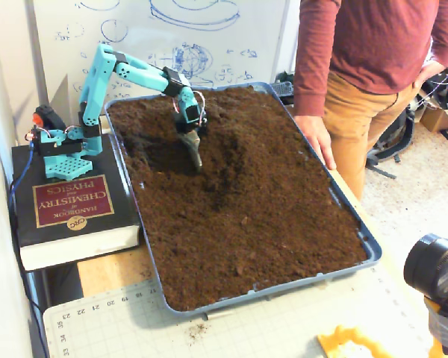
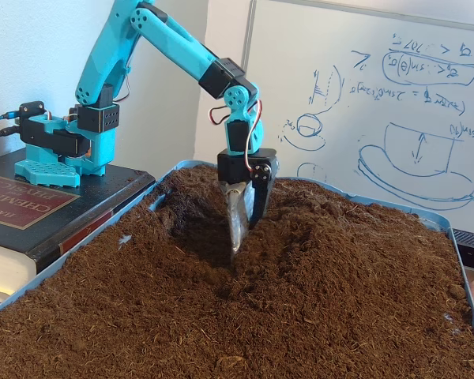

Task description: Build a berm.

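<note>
Whiteboard [image 2: 363, 103] backs tray [image 1: 358, 239]; fingers [image 2: 238, 237] dig beside berm [image 2: 324, 229].

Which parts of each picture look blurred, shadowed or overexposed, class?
In a fixed view from above, the camera lens at the lower right is blurred and the whiteboard looks washed out. In a fixed view low beside the tray, dark shadow fills the hollow in the soil beside the gripper.

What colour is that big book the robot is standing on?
Black, with a dark red cover panel and gold lettering; the book shows best in the fixed view from above.
</note>
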You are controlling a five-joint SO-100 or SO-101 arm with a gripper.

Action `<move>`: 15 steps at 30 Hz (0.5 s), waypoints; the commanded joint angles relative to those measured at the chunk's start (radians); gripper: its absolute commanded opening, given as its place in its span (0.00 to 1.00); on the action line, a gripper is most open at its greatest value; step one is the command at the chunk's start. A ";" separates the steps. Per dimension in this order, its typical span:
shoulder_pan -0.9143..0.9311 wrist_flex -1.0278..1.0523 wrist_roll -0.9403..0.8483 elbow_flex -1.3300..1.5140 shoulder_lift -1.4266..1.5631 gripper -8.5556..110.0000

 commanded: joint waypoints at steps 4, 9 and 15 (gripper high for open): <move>-0.002 -0.003 0.011 -0.186 0.044 0.07; -0.002 -0.002 0.011 -0.213 0.046 0.07; 0.000 0.055 0.012 -0.198 0.133 0.07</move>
